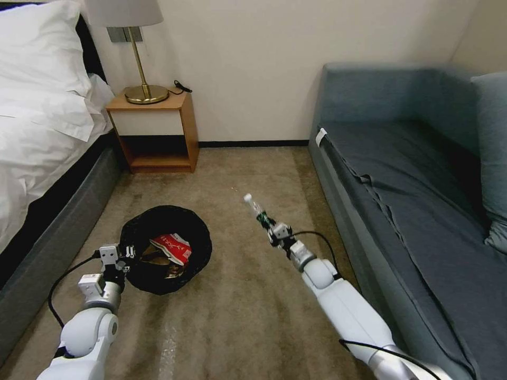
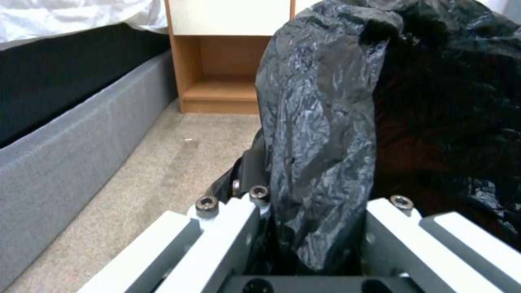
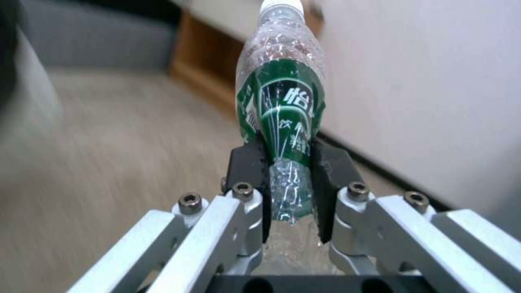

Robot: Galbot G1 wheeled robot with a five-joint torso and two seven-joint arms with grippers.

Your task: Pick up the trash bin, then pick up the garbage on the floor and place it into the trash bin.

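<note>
Bottle (image 3: 282,106) sits pinched in the right gripper (image 3: 287,191), long axis along the fingers, cap pointing away. Left gripper (image 2: 309,228) clamps the bin (image 1: 166,248) rim.

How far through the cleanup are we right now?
Mostly done. The left gripper holds the trash bin by its bag-covered rim, and a red-and-white wrapper with other litter is already inside. The right gripper is clamped on the clear bottle, in the air beside the bin. Dropping it in remains.
</note>
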